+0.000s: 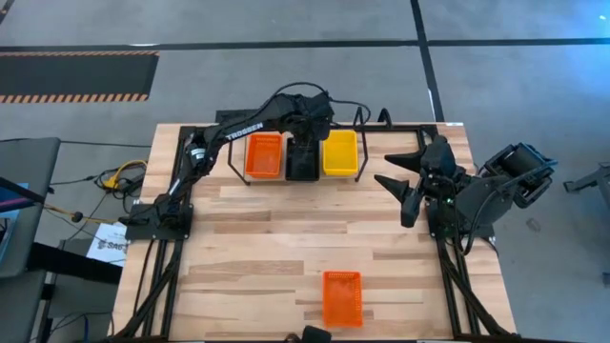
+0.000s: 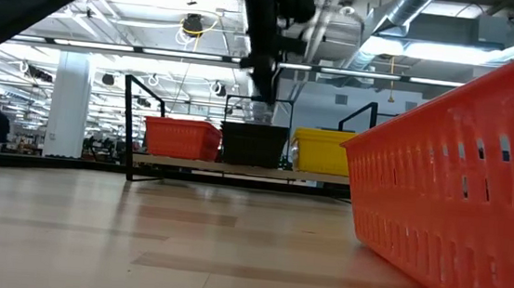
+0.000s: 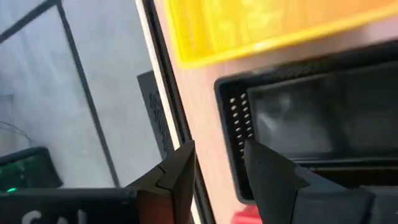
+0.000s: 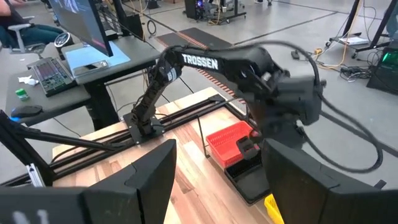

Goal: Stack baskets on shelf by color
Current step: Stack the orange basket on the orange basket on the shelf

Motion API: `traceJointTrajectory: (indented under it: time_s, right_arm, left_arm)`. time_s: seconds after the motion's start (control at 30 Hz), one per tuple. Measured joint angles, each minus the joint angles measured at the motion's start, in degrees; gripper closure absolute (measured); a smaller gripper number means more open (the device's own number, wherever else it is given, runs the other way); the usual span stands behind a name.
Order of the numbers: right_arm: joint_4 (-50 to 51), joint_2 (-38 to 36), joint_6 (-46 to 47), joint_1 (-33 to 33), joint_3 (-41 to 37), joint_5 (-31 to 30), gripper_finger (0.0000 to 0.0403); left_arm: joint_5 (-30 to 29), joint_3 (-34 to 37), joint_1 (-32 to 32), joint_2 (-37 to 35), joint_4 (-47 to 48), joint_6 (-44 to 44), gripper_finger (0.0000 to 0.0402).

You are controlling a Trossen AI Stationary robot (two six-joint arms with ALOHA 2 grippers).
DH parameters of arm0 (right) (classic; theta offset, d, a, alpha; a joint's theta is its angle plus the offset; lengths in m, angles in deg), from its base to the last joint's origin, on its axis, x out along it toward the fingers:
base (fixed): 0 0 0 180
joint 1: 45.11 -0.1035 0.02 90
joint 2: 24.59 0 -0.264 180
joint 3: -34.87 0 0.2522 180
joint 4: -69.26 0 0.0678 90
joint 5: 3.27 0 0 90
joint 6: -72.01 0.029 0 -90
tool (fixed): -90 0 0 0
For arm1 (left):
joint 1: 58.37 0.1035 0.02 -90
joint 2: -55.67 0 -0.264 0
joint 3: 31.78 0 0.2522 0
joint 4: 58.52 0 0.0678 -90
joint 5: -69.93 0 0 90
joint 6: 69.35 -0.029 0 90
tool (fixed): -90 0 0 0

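Note:
The shelf (image 1: 232, 160) stands at the table's far edge and carries a red-orange basket (image 1: 264, 155), a black basket (image 1: 302, 168) and a yellow basket (image 1: 340, 152) side by side. Another red-orange basket (image 1: 342, 297) lies flat on the table near its near edge and looms large in the low view (image 2: 457, 199). My left gripper (image 1: 303, 143) hangs open just above the far end of the black basket (image 2: 253, 144). In the left wrist view its fingers (image 3: 217, 168) stand on either side of the basket's far wall (image 3: 238, 124). My right gripper (image 1: 398, 191) waits open at the table's right side.
The shelf's upright end loops (image 2: 128, 123) rise beside the outer baskets. The black frame (image 1: 448, 248) runs along the wooden tabletop's edges. Bare wood (image 1: 286, 229) lies between the shelf and the near red-orange basket. A desk with a keyboard (image 4: 56, 71) stands beyond the table's left side.

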Motion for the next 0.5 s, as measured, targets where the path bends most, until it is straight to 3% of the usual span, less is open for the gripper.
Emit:
traceJointTrajectory:
  time_s: [0.23, 0.5]
  right_arm:
    - [2.73, 0.0, -1.35, 0.83, -0.01, -0.02, 0.0143]
    - [11.27, 0.23, -1.23, 6.29, -0.02, 1.25, 0.0143]
  left_arm:
    - [0.03, -0.6, -1.82, -8.51, -0.4, 4.4, 0.0274]
    - [-0.75, -0.81, -3.02, -20.88, 4.64, 18.34, 0.0274]
